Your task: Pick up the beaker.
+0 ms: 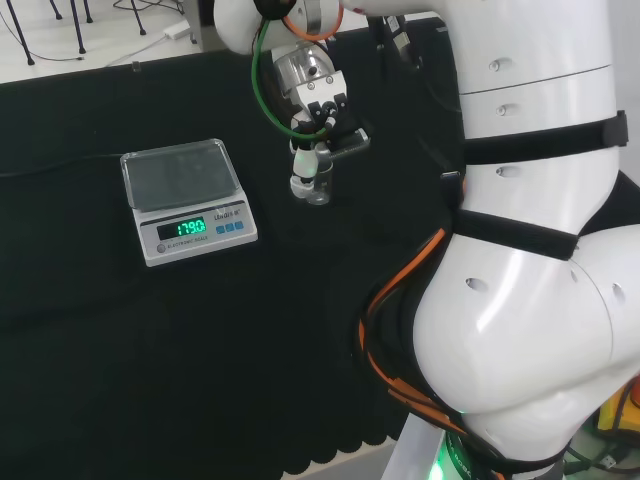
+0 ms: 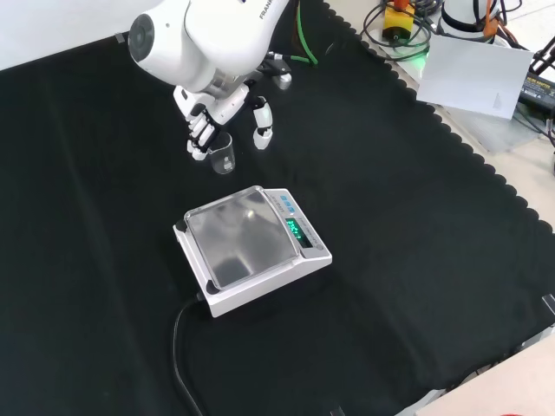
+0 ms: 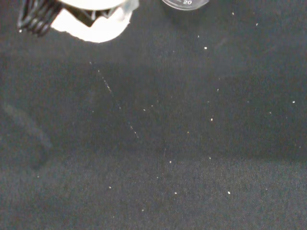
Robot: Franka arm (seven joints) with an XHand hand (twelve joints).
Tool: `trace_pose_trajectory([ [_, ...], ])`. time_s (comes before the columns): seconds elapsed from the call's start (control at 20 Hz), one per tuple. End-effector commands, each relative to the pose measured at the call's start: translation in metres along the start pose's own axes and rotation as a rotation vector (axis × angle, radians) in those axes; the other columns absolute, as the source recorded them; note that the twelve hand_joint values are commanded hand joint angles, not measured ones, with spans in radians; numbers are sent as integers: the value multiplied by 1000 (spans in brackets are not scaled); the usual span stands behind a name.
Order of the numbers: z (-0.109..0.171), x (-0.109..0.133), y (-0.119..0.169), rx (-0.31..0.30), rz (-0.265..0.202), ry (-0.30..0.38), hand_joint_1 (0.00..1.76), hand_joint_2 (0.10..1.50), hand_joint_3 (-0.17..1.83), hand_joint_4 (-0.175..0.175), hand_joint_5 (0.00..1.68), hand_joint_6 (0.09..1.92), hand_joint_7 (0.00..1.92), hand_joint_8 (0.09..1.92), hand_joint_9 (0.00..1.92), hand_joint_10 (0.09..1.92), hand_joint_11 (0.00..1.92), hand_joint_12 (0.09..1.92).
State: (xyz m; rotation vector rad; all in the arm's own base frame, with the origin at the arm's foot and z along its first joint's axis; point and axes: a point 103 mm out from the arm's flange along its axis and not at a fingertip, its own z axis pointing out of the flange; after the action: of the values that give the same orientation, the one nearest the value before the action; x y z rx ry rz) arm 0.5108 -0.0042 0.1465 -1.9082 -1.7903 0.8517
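Front view shows the black and white hand (image 2: 211, 117) low over the black cloth (image 2: 416, 260), coming from the top under the big white arm link (image 2: 204, 39). A small clear glass beaker (image 2: 223, 154) stands upright on the cloth, just beside the fingers (image 2: 199, 134), which hang down at its left side. The thumb (image 2: 262, 121) points down at the other side, a little apart from the glass. So the fingers are spread quite wide around the beaker and not closed on it; whether they touch the glass I cannot tell. The beaker's base seems to rest on the cloth.

Nearer to the camera in this view stands a white digital scale (image 2: 251, 247) with a grey square weighing pan and a lit green display, close to the beaker but apart from it. A black cable (image 2: 180, 347) runs from the scale over the cloth.

Head view has the hand (image 1: 315, 130) right of the scale (image 1: 188, 200), with the beaker (image 1: 318, 185) under it.

Wrist view shows the speckled cloth (image 3: 168, 143) and a white part of the hand (image 3: 96, 24).
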Motion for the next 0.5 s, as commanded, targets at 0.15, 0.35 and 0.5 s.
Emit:
trace_pose_trajectory([
  [0.15,5,0,3,17,0,-2,948,567,565,-34,263,87,0,490,95,877,43,1465],
  [0.35,5,0,5,6,-2,3,953,562,584,-40,349,87,0,590,127,872,54,1459],
  [0.5,5,1,7,4,0,3,962,562,598,-44,398,87,39,672,177,871,74,1455],
])
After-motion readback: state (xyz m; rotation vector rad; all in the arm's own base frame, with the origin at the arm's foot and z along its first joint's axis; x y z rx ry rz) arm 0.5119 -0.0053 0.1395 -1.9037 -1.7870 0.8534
